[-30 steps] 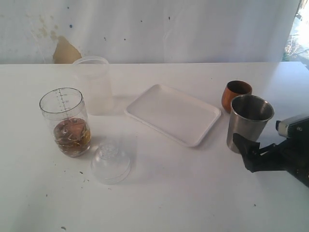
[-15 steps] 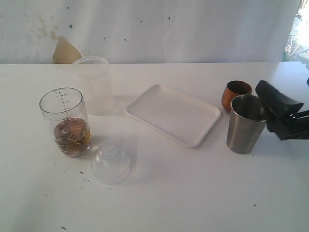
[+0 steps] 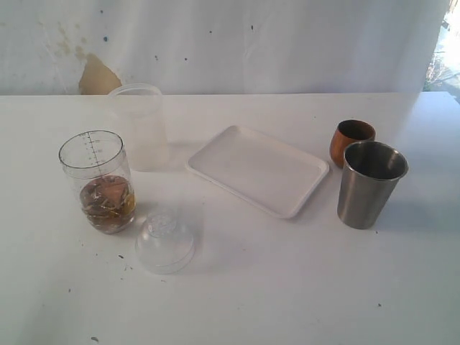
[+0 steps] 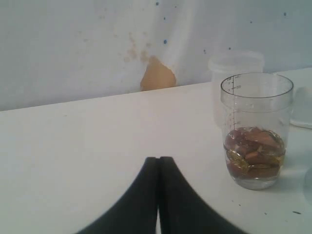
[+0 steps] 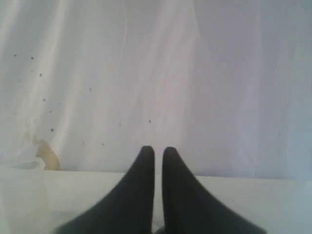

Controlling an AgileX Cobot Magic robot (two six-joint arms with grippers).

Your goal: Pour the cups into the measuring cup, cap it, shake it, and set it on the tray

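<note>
Exterior view: right gripper [image 5: 158, 151] no longer beside steel tumbler [image 3: 368, 185], clenched; left gripper [image 4: 158, 160] clenched too.

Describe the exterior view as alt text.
White table: at left, a measuring cup with brown contents, its dome cap lying beside it, a frosted cup behind; a white tray mid-table; a wooden cup and steel tumbler at right.

Two black robot grippers, seen from their own wrist cameras
The left gripper [image 4: 158, 161] has two smooth black fingers [image 4: 139, 200], wide at the base and curving in to thin tips, like a pointed tent. The right gripper [image 5: 158, 152] has the same plain, dull black fingers, but their tips look rounder
</note>
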